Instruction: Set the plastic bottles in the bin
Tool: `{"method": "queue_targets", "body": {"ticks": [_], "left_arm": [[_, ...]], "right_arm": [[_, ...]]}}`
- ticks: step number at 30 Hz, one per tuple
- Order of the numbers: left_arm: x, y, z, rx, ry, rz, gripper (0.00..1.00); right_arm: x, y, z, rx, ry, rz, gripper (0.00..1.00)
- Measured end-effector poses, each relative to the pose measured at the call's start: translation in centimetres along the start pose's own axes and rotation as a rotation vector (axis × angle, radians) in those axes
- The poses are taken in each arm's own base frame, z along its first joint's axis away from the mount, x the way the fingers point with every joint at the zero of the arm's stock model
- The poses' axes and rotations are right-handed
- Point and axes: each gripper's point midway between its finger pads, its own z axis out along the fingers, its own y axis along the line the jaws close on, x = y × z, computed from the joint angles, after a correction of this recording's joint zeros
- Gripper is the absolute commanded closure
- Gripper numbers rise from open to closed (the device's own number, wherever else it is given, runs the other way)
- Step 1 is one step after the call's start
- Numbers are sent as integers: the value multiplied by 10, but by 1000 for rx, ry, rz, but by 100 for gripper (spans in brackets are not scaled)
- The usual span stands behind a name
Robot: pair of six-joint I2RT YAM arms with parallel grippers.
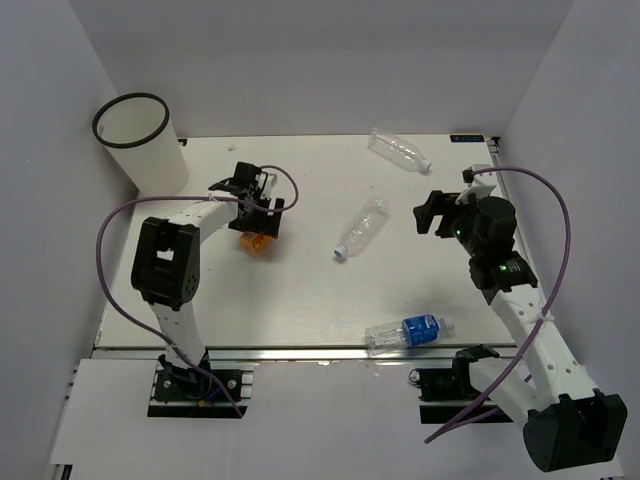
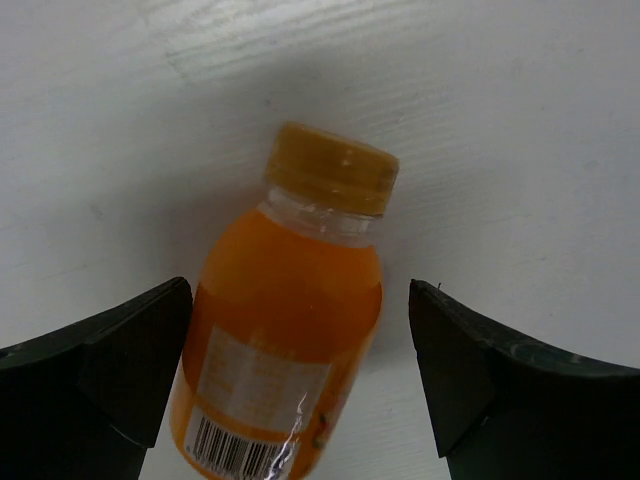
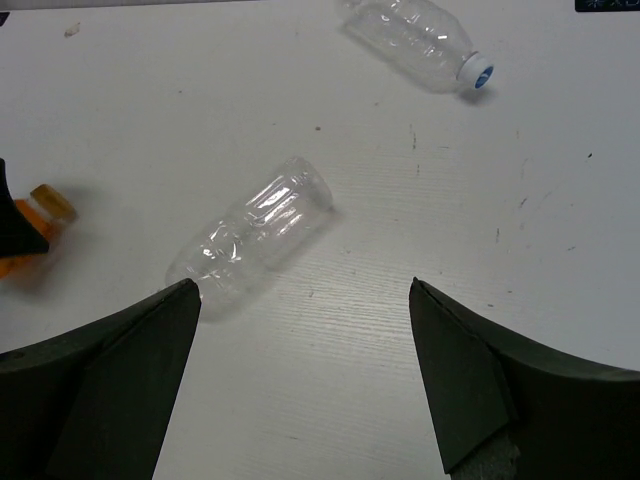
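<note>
The left claw point(image 2: 300, 298) is spread wide and straddles the short orange bottle point(image 2: 285, 330), which lies on its side on the white tabletop point(image 1: 300, 290). Its cap point(image 2: 332, 168) points away from the wrist. One finger sits just beside the bottle's flank and the other is clearly apart from it, so nothing is clamped. The right claw point(image 3: 305, 290) is also spread wide and holds nothing. It hovers over the tabletop near a clear unlabelled bottle point(image 3: 250, 232) lying mid-table. A second clear bottle point(image 3: 415, 40) lies toward the far edge. The blue-labelled bottle point(image 1: 405, 333) lies on its side near the front edge, between the two arm bases. The bin point(image 1: 150, 160) stands upright at the far-left corner, well apart from all four bottles.
</note>
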Motion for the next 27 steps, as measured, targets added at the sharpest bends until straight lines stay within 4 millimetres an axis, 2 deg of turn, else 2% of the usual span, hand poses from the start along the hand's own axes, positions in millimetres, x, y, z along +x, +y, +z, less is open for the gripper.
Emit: {"method": "queue_targets", "body": {"ticks": [4,6,7,9,11,12,15,17,19,21,22,24,27], "left_arm": [[18,-2,14,22,67,21,4],[19,-4,15,37,68,20,20],[19,-6,16,45,67,19,43],[22,-7,16,52,73,8,56],[19,-8,11,51,60,1,58],[16,-7,8,43,49,-4,63],[-9,0,-15,-10,-27,-31,64],[-51,9,-43,-43,-144,-65,64],[-107,24,-83,-79,-307,-122,56],[-169,56,-138,-145,-524,-200,64],[-192,77,-166,-194,-623,-241,65],[-222,123,-225,-306,-807,-333,65],[-235,189,-291,-478,-981,-465,64]], "right_arm": [[-8,-1,-7,6,-35,-21,11],[-11,-1,-10,11,-45,-27,11],[-12,-2,-11,16,-51,-29,11],[-13,-4,-11,29,-56,-30,11],[-13,-6,-11,36,-57,-30,11],[-13,-6,-11,40,-57,-30,11],[-13,-8,-11,48,-57,-30,11],[-13,-9,-11,54,-57,-30,10],[-13,-11,-11,64,-57,-29,11],[-13,-12,-10,74,-57,-29,11],[-13,-13,-11,78,-58,-29,11],[-13,-15,-11,86,-59,-29,10],[-13,-18,-10,107,-58,-28,11]]}}
